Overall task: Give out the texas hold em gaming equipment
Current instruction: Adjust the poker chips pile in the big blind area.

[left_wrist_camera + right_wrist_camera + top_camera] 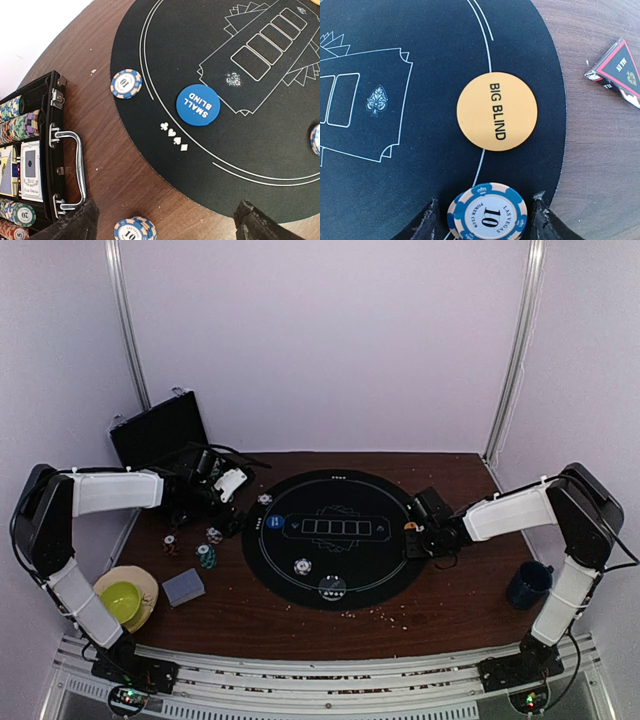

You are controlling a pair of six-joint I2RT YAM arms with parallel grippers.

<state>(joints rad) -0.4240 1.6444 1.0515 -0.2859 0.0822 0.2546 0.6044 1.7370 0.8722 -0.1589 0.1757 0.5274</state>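
So, biggest first: we've got the brown table [300, 615] with the round black mat [370, 565] in the middle, and the black case [160, 435] open at the far left corner. The left gripper [165, 220] hangs over the mat's left edge, spread wide with nothing between its fingers. The right gripper [484, 207] sits low at the mat's right edge. Its jaws are apart and straddle a blue 10 chip [487, 220], with a sliver of gap each side.

The grey-blue deck [183, 587] lies on the wood, near left. We see the orange BIG BLIND button [497, 111] just beside that chip. The blue SMALL BLIND button [198, 105] is on the mat's left side, with another blue chip [126, 83] at the rim nearby.
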